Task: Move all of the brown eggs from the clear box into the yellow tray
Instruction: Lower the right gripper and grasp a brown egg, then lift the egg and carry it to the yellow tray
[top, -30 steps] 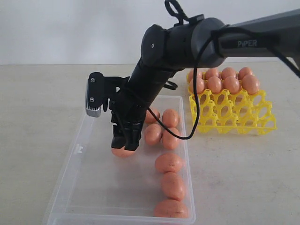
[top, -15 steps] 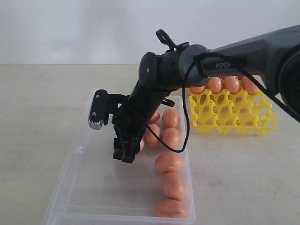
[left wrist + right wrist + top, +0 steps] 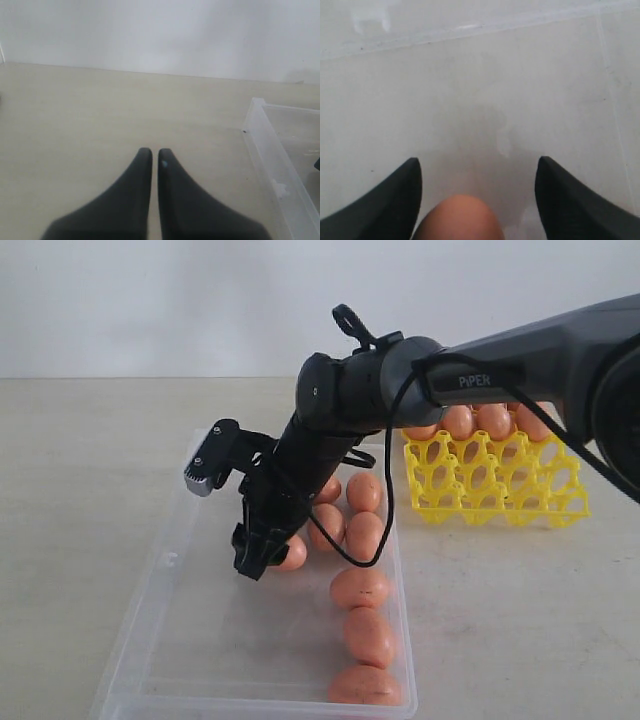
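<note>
One label, PiPER, right arm (image 3: 520,350), brown eggs (image 3: 361,588)

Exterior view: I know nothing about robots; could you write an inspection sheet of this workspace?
Surface: pale beige tabletop.
Job's things: about eight orange-brown eggs in the clear plastic box; more in the far rows of the yellow lattice egg tray.
Clutter: nothing seen.
Grippers: right pincer open, low in the box, one egg between its fingers; left pincer shut above the tabletop.
Cables: black cable loops from the right arm over the eggs.
Surroundings: plain white wall.
</note>
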{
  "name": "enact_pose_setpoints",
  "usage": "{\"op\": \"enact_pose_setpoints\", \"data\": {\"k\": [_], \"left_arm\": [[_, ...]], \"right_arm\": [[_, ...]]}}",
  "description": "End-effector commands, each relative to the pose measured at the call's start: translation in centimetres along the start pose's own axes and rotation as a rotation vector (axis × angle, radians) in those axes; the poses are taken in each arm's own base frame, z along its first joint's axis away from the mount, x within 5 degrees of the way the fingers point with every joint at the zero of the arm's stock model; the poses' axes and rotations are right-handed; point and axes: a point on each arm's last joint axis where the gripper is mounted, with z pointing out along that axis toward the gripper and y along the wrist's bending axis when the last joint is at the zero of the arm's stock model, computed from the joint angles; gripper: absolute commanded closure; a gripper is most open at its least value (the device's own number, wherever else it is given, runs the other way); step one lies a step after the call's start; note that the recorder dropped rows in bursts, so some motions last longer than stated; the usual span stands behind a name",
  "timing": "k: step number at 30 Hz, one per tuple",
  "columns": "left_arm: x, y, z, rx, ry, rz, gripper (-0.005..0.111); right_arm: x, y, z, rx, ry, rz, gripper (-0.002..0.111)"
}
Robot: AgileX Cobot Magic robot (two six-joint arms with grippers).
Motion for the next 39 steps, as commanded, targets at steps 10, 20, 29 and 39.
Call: {"op": "enact_pose_setpoints", "data": {"k": [10,20,29,39], "left_arm": [[0.0,0.0,0.0,-0.002,-0.006,-0.001,0.103],[0.0,0.0,0.0,-0.002,-0.006,-0.001,0.103],[0.0,0.0,0.0,-0.002,-0.006,-0.001,0.103],[0.0,0.0,0.0,-0.002,-0.006,-0.001,0.103]], "right_arm": [[1.1,0.8,-1.4,-0.053,0.182,0.265,0.057],[-0.8,0.9,-4.9,-0.003,0.072,0.442,0.109],[-0.5,2.3,-13.3,0.303,-0.506,0.725,0.109],[12.8,1.6,-17.2,0.73,-1.088,1.27,0.109]]}}
